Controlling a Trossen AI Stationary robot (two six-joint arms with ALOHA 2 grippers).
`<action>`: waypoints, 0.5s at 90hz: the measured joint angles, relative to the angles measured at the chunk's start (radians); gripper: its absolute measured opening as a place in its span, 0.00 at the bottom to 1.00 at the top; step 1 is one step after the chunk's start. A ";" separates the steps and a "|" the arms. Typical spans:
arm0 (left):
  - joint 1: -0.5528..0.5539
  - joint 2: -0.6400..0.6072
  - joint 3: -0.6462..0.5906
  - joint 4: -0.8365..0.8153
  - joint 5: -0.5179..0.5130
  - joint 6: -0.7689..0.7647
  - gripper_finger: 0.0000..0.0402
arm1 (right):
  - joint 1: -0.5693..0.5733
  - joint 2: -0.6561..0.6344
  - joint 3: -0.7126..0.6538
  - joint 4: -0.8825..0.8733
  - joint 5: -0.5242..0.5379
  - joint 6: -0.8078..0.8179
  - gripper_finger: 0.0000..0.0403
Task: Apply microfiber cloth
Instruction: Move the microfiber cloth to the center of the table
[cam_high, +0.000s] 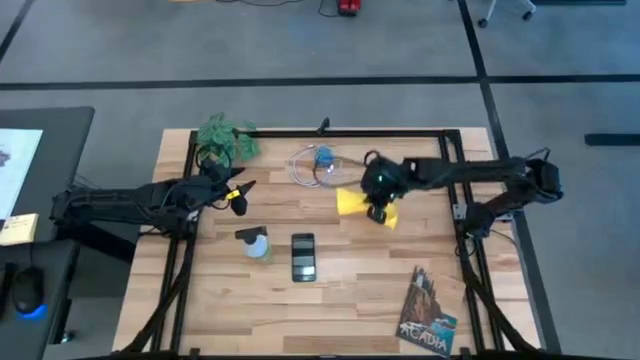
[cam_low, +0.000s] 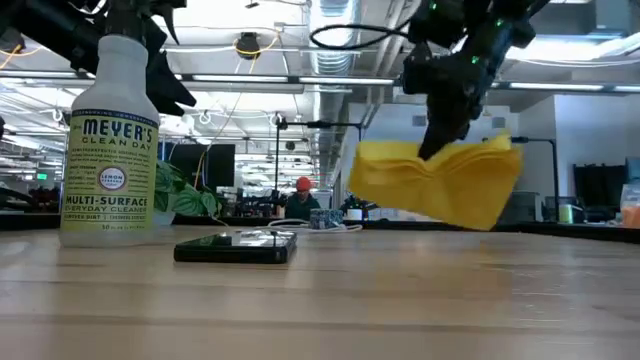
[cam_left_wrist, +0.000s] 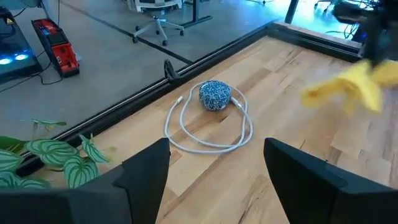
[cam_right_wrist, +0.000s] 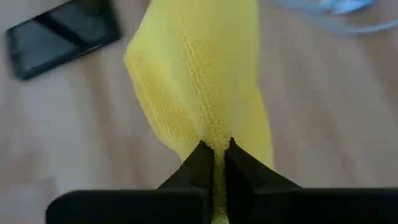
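Observation:
The yellow microfiber cloth (cam_high: 352, 202) hangs above the table's middle, right of centre, with my right gripper (cam_high: 378, 211) shut on it. It also shows in the low view (cam_low: 440, 178) and the right wrist view (cam_right_wrist: 199, 81). The black smartphone (cam_high: 303, 256) lies flat on the table nearer the front, also in the low view (cam_low: 236, 246). My left gripper (cam_high: 240, 190) is open over the table's left part, holding nothing; its fingers (cam_left_wrist: 146, 174) frame the left wrist view. My right gripper pinches a bunched fold of the cloth (cam_right_wrist: 214, 138) between its two fingertips (cam_right_wrist: 200, 158), coming from above and pointing down. The cloth is lifted clear of the table and droops slack to both sides of the fingers (cam_low: 436, 135).
A spray bottle (cam_high: 258, 243) stands left of the phone. A coiled white cable with a blue ball (cam_high: 318, 165) lies at the far middle, a plant (cam_high: 225, 135) at the far left, a dark booklet (cam_high: 428, 314) at the front right. Black rails (cam_high: 330, 132) border the table.

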 joint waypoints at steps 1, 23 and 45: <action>0.000 -0.001 0.000 0.000 0.000 0.000 0.60 | 0.012 0.004 0.000 0.001 0.004 0.006 0.00; 0.000 -0.025 0.000 -0.002 0.000 -0.003 0.60 | 0.211 0.181 0.000 0.059 0.151 0.127 0.00; 0.000 -0.027 0.000 -0.004 0.000 -0.007 0.60 | 0.267 0.307 0.000 0.177 0.122 0.145 0.10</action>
